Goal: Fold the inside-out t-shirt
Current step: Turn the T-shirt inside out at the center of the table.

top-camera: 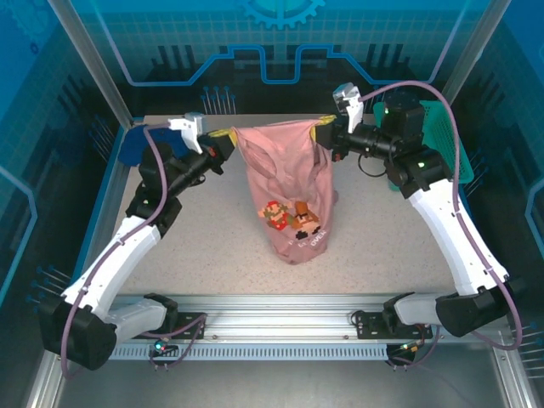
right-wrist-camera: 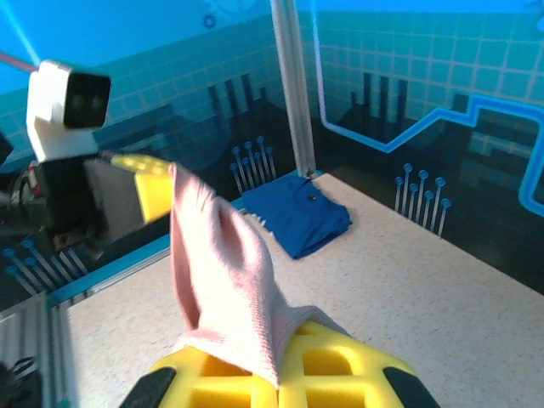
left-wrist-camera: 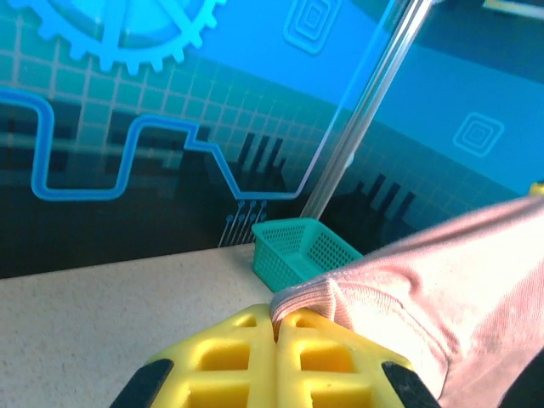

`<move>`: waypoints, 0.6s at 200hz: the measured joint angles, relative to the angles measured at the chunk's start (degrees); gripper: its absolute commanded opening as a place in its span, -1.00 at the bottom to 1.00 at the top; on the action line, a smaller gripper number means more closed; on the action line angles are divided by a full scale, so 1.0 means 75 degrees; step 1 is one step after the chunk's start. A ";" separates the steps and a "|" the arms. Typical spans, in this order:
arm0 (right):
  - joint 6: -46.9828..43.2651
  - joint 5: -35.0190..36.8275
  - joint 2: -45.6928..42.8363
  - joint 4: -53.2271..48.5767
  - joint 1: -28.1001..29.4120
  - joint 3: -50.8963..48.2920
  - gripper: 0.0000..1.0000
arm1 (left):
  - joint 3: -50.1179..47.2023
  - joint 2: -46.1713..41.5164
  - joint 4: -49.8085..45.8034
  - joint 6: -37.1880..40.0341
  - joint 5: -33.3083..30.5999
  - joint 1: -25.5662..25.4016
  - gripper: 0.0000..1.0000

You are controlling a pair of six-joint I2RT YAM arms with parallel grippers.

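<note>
Speckled grey table [top-camera: 212,246] in a blue-walled cell, with a pink shirt hung between two arms.

Nearest, a metal rail [top-camera: 280,310] carries both arm bases. Past it, over the middle of the table, the inside-out t-shirt [top-camera: 289,187] hangs as a long pouch, with a cartoon print low on it; whether its bottom touches the surface cannot be told. Its top edge is stretched between the left gripper [top-camera: 229,138] and the right gripper [top-camera: 324,134], each with its yellow pads [left-wrist-camera: 246,357] pinched together on a fold of the pink cloth. Farther back, a dark blue folded garment [top-camera: 134,146] lies at the far left corner and a teal basket [top-camera: 442,127] stands at the far right.
</note>
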 measured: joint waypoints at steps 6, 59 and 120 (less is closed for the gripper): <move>-0.0032 -0.0111 0.0023 -0.0210 -0.0067 0.0102 -0.94 | 0.0146 -0.0003 -0.0114 0.0009 -0.0035 0.0000 -1.00; -0.0076 0.2171 0.0297 -0.1434 -0.0175 -0.0026 -0.92 | 0.0452 0.0079 -0.0455 -0.0175 0.0656 -0.0017 -1.00; -0.0178 0.4470 0.0664 -0.2087 -0.0181 -0.0749 -1.00 | 0.0463 0.1297 -0.0927 -0.0487 0.1023 -0.0921 -1.00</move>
